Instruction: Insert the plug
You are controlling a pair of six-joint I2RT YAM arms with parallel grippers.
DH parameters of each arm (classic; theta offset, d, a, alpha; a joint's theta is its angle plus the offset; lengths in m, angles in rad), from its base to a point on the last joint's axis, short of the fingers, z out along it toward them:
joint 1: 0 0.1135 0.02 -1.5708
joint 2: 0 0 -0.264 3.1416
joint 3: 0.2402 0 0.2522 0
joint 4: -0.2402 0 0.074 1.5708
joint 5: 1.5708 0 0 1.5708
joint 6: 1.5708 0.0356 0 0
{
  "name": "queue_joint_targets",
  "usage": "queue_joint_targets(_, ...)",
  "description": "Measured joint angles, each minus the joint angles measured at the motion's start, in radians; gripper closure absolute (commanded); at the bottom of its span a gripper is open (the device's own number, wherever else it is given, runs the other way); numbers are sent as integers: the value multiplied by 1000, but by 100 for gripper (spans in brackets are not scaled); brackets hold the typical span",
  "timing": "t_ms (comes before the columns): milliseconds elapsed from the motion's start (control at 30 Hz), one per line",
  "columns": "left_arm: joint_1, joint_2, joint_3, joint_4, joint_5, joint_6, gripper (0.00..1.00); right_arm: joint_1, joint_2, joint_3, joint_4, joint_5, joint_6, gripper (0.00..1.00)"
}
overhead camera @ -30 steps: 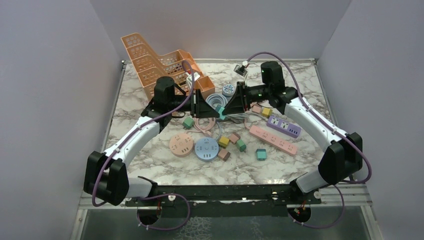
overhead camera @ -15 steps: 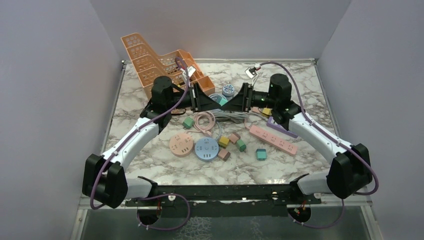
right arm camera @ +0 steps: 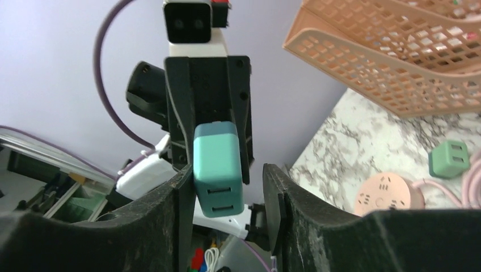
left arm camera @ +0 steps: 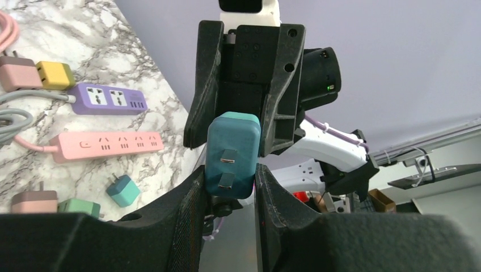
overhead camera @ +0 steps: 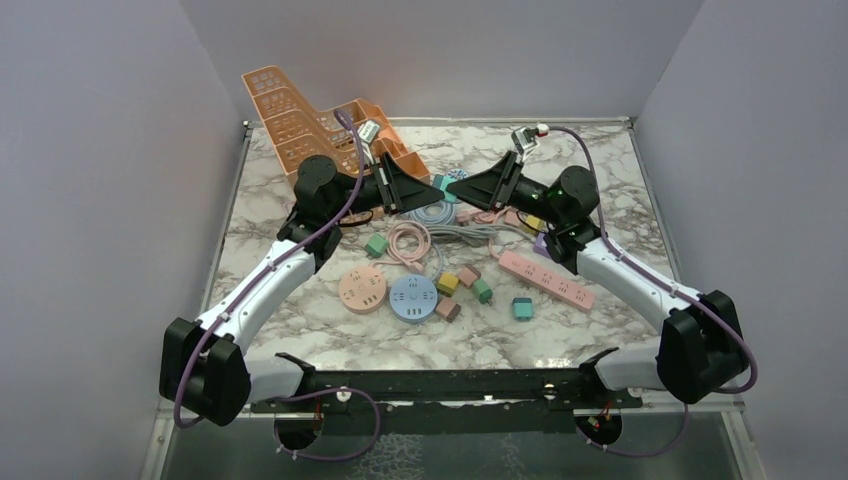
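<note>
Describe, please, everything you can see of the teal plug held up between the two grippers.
The teal plug is a rounded, boxy plastic charger block with two flat metal prongs on one face and two slots on the opposite end. It is held above the table, clamped in the left gripper; the right gripper stands open around it.

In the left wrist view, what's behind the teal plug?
The right gripper, facing it with jaws open around the teal plug, which the left gripper pinches. The plug's far end is covered.
</note>
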State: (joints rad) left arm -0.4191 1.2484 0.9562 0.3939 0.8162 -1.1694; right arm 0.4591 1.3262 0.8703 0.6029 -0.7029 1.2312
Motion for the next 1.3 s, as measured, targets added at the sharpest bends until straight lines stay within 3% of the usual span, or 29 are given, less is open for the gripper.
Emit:
queue_joint_targets(267,-11,-11,-23,65,-7,-75,100,6,28,0,150,40,82,63)
queue_joint_targets(400,-11,-13,-30,73,-22,-90,100,16,35,0,161,41,97,55)
queue_joint_targets(533,-13,-18,-39,89,-47,-98,100,27,37,-2,161,41,104,54)
queue_joint_targets(633,-15,-21,-47,100,-71,-102,100,33,37,-7,161,41,106,62)
queue_joint_targets(767,-15,-22,-60,109,-93,-113,100,35,37,-14,157,45,111,82)
queue_joint_targets(833,-15,-23,-65,110,-100,-117,91,36,37,-18,154,52,109,89)
queue_joint_targets(967,-15,-29,-83,114,-114,-119,51,37,37,-18,127,63,99,97)
queue_joint_targets(1033,-15,-36,-101,114,-119,-111,40,37,37,-11,85,65,79,99)
queue_joint_targets(1133,-12,-53,-150,115,-126,-82,33,38,37,21,-58,69,19,99)
queue_joint_targets(1300,21,-106,-279,100,-131,-21,28,38,77,215,-454,82,-197,99)
